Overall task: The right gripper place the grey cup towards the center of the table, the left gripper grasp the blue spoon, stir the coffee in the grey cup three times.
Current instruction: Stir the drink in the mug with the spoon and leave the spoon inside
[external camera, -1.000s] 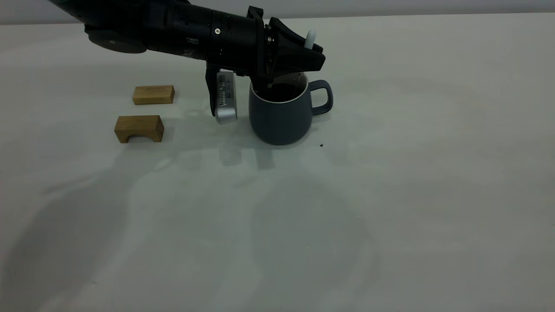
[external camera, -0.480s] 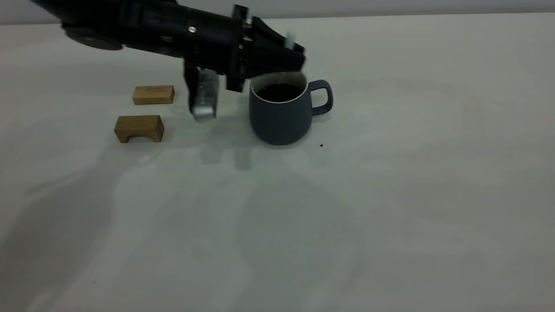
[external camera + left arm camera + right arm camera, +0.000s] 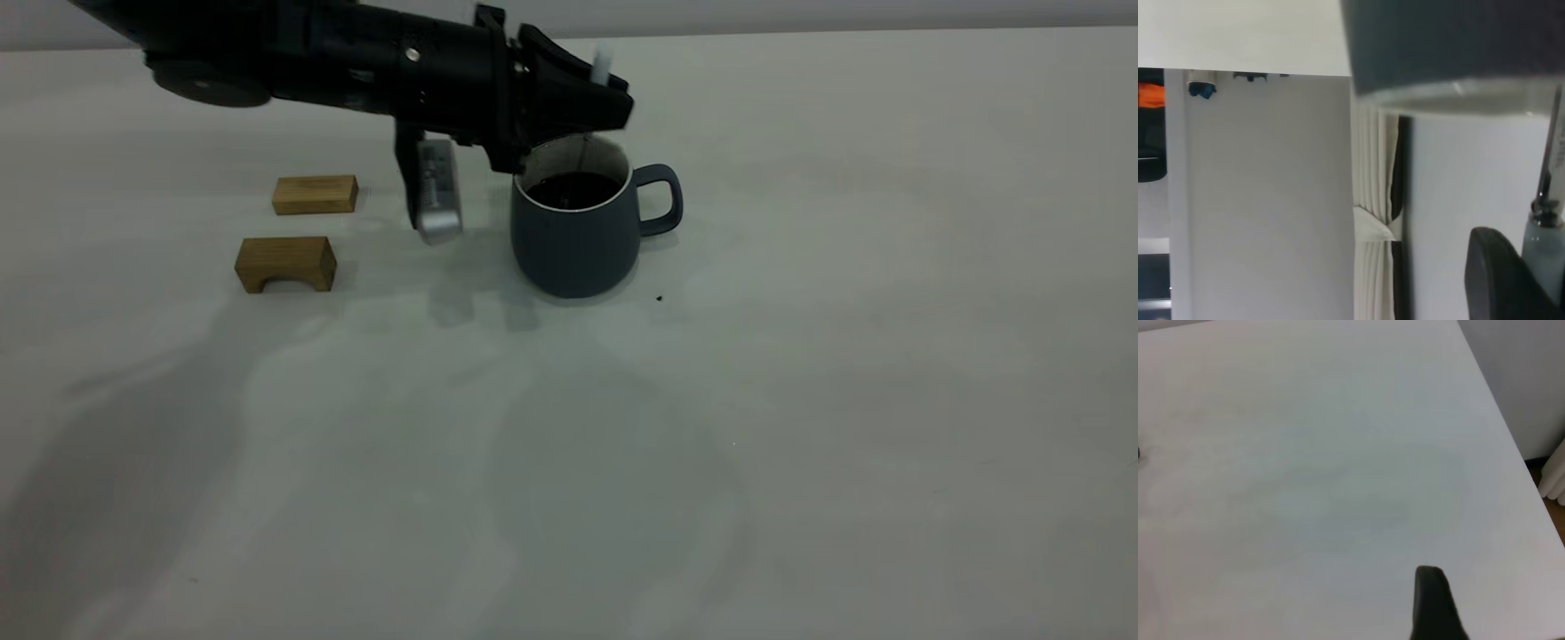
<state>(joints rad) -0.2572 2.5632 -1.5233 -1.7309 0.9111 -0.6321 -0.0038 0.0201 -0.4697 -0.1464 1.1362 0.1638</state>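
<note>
While gripping the blue spoon [image 3: 602,65], the left tool [image 3: 582,111] hovers over the grey cup [image 3: 576,233] (coffee [image 3: 573,188] inside).

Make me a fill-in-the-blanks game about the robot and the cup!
1. The left gripper holds the blue spoon above the grey ____.
2. The coffee in the grey cup looks almost ____.
3. The cup's handle points away from the two wooden ____.
4. The number of wooden blocks on the table is ____.

Missing words: cup; black; blocks; two
</note>
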